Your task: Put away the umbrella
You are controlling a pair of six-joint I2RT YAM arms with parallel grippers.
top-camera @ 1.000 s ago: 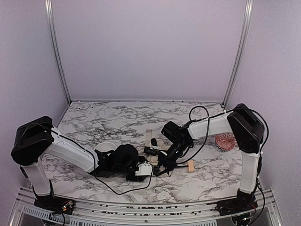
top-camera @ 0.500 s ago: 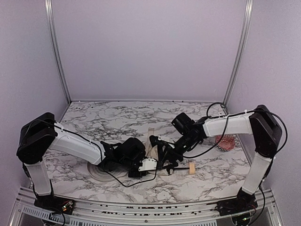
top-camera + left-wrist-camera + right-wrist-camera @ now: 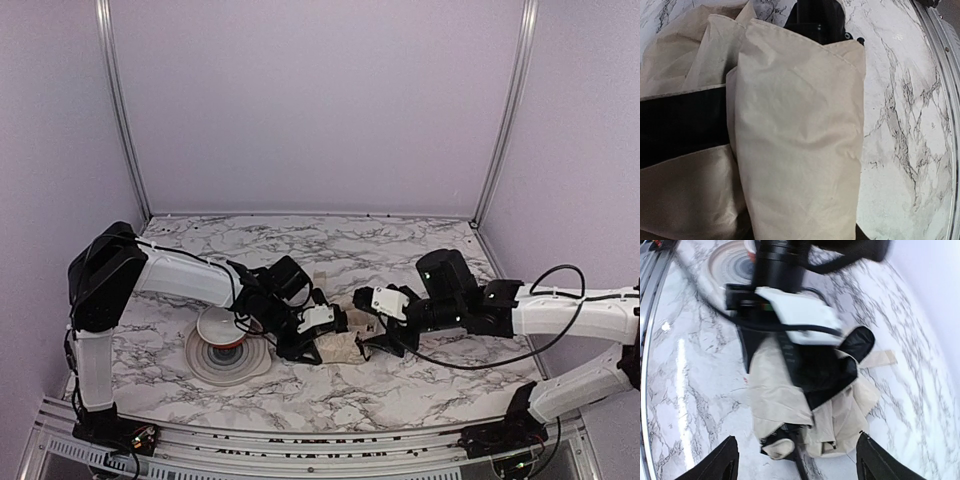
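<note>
The umbrella (image 3: 341, 347) lies collapsed on the marble table, a crumpled cream bundle with black lining showing. My left gripper (image 3: 306, 334) comes in from the left and is shut on its fabric. Cream cloth (image 3: 790, 140) fills the left wrist view and hides the fingers there. In the right wrist view the umbrella (image 3: 785, 395) lies just ahead, with the left gripper's black fingers (image 3: 790, 357) clamped over it. My right gripper (image 3: 799, 462) stands open, one fingertip on each side of the bundle's near end and the thin black shaft (image 3: 801, 467). From above, the right gripper (image 3: 375, 336) sits just right of the umbrella.
A white bowl (image 3: 219, 326) sits on a round ribbed mat (image 3: 226, 362) to the left of the umbrella, under the left arm. A beige strap (image 3: 320, 281) lies on the marble behind the umbrella. A metal rail (image 3: 300, 440) runs along the near table edge.
The right gripper has opened, let go of the shaft and drawn back to the right, now well above the table. The left gripper has shut on the fabric.
</note>
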